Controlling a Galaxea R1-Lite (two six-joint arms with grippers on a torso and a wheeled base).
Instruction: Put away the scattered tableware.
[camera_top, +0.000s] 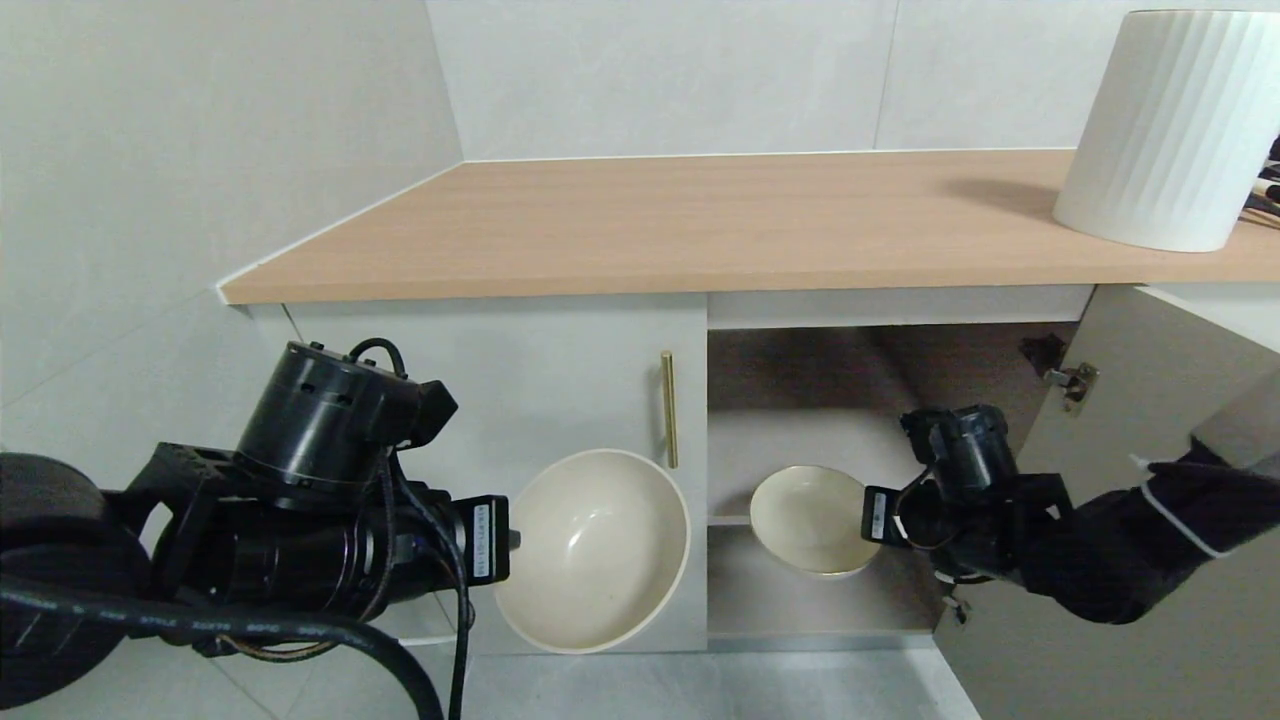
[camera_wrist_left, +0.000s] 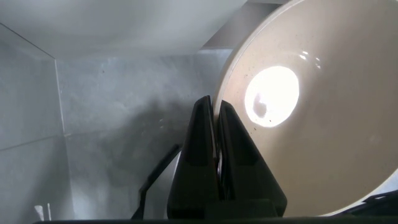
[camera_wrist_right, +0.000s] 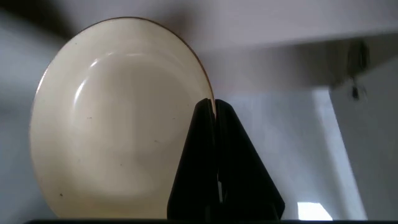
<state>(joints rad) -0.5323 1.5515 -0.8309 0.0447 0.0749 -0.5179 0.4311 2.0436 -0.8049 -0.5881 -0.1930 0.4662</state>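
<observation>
Left jaws clamped on rim of the big bowl (camera_top: 595, 550), held on edge before the closed cupboard door (camera_top: 560, 380). My right jaws pinch rim of the small bowl (camera_top: 812, 520), inside the open cupboard (camera_top: 880, 370).

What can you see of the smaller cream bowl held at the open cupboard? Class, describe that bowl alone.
The smaller cream bowl is round, shallow and glossy, ceramic by its look, with a thin brownish rim and a few faint specks. It is empty and tipped on edge, its hollow facing outward. The right gripper is shut on its rim at one side and holds it in the air at the mouth of the open cupboard compartment. Nothing else touches it.
</observation>
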